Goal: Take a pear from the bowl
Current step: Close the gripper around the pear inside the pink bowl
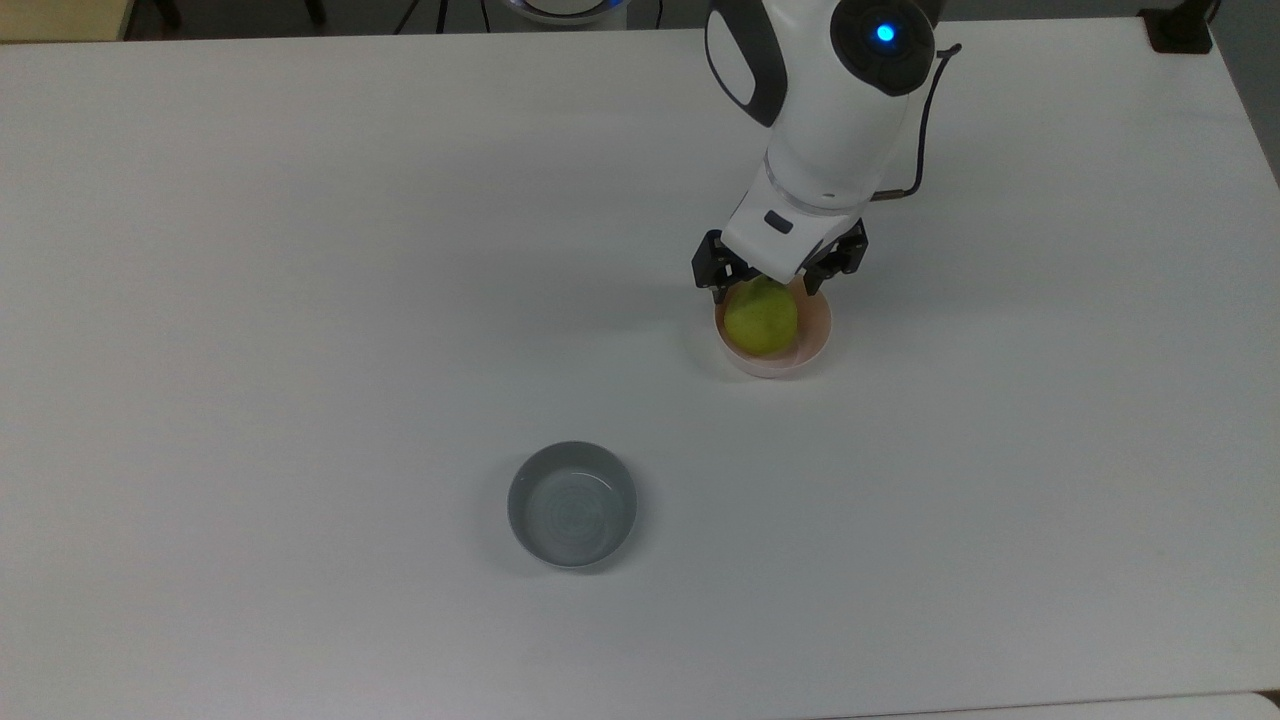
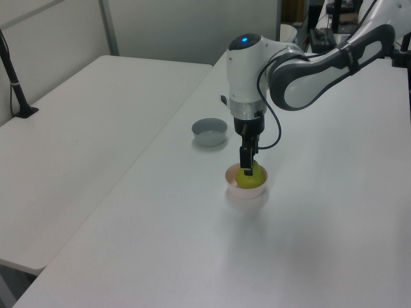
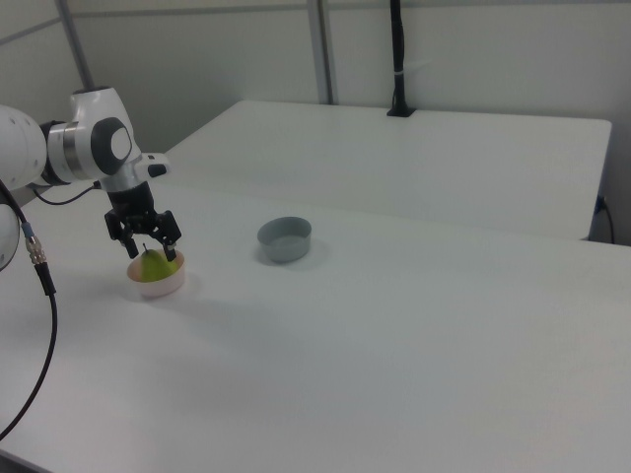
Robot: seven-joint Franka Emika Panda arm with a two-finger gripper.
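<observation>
A yellow-green pear (image 1: 764,322) (image 2: 248,180) (image 3: 155,265) sits upright in the pale pink bowl (image 1: 817,335) (image 2: 246,192) (image 3: 158,286) on the white table. My gripper (image 1: 766,285) (image 2: 247,168) (image 3: 151,252) is open and lowered over the bowl, one black finger on each side of the pear's upper part. The white wrist hides the pear's stem in the top view. I cannot tell whether the fingers touch the fruit.
An empty grey bowl (image 1: 572,505) (image 2: 210,131) (image 3: 285,239) stands apart from the pink one, toward the top view's lower left. A second white table (image 2: 83,115) adjoins on the left view's left, with a black post (image 2: 16,83) on it.
</observation>
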